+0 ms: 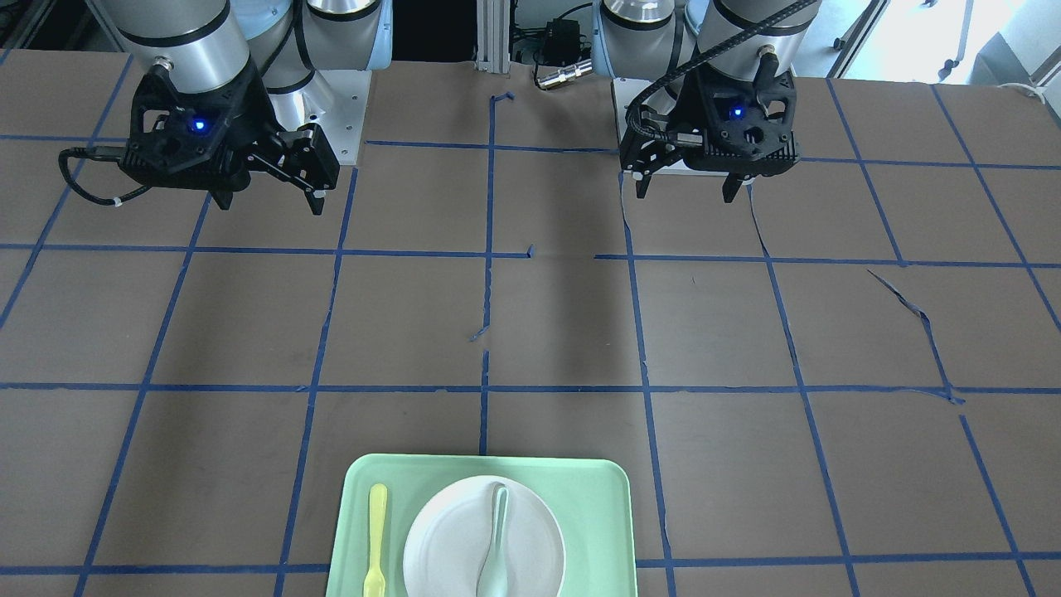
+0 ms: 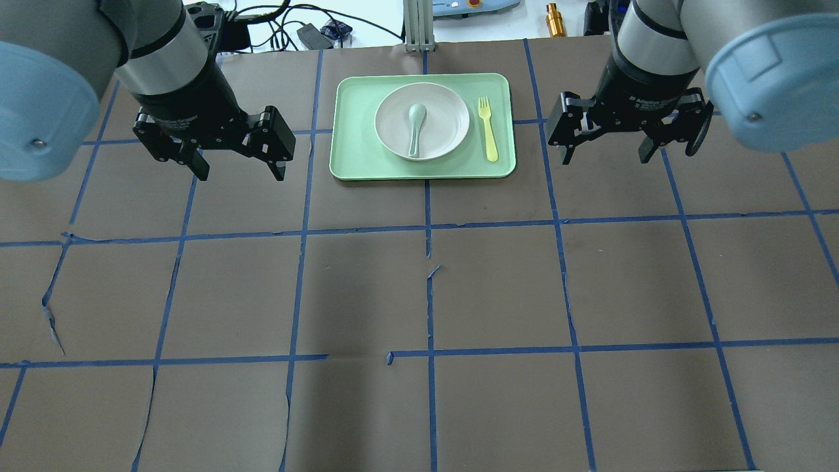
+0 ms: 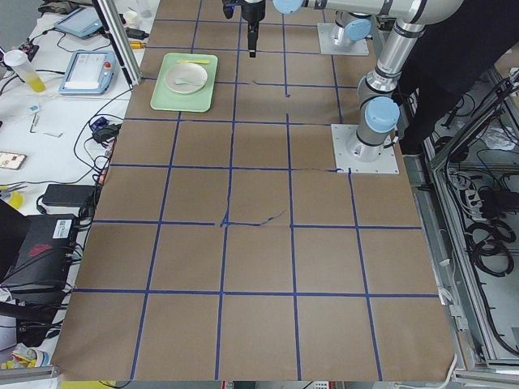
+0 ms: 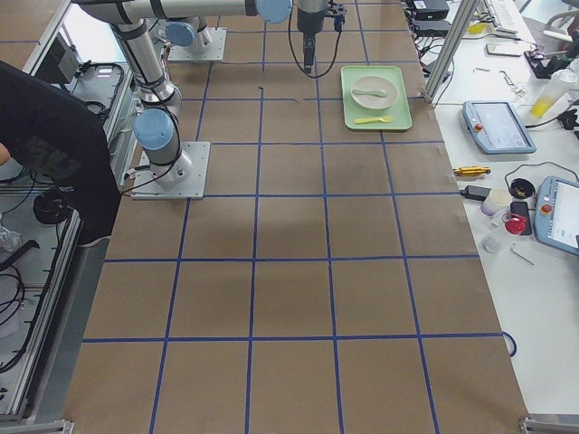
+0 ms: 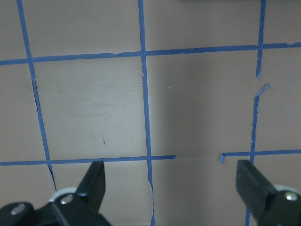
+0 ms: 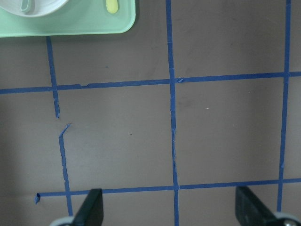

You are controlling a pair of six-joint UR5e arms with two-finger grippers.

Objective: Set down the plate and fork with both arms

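The off-white plate (image 2: 449, 124) lies on a mint-green tray (image 2: 354, 141) at the table's far middle, with a grey-green spoon (image 2: 415, 124) in it. The pale-yellow fork (image 2: 486, 128) lies on the tray just right of the plate. My left gripper (image 2: 241, 174) hovers open and empty to the left of the tray. My right gripper (image 2: 605, 158) hovers open and empty to the right of the tray. The front view shows the plate (image 1: 448, 539), the fork (image 1: 375, 539), the left gripper (image 1: 685, 195) and the right gripper (image 1: 270, 203). The right wrist view catches the tray's corner (image 6: 94, 23).
The table is brown paper with a blue tape grid (image 2: 429, 226), torn in places. Cables and small devices (image 2: 314, 29) lie beyond the far edge. Side benches hold tablets and tools (image 4: 493, 127).
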